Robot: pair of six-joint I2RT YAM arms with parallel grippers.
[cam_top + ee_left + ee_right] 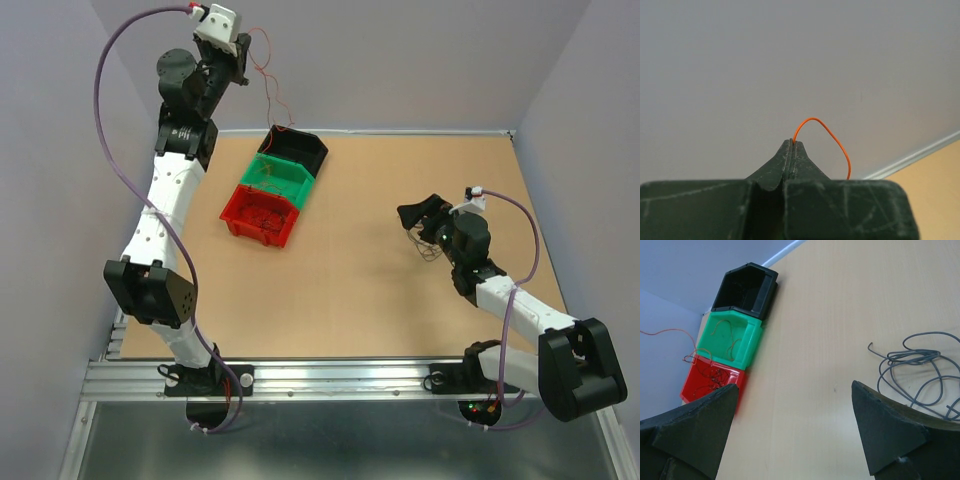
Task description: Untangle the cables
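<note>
Left pincer [792,149], clamped on the reddish-orange strand [826,132], holds it high; its length drops toward the bins [312,152]. Right pincer [795,386] gapes apart low over the counter [830,315], grey coil [912,372] lying just beside its right finger.

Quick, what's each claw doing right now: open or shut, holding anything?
Left claw: closed, pinching the orange wire.
Right claw: open, holding nothing.
</note>
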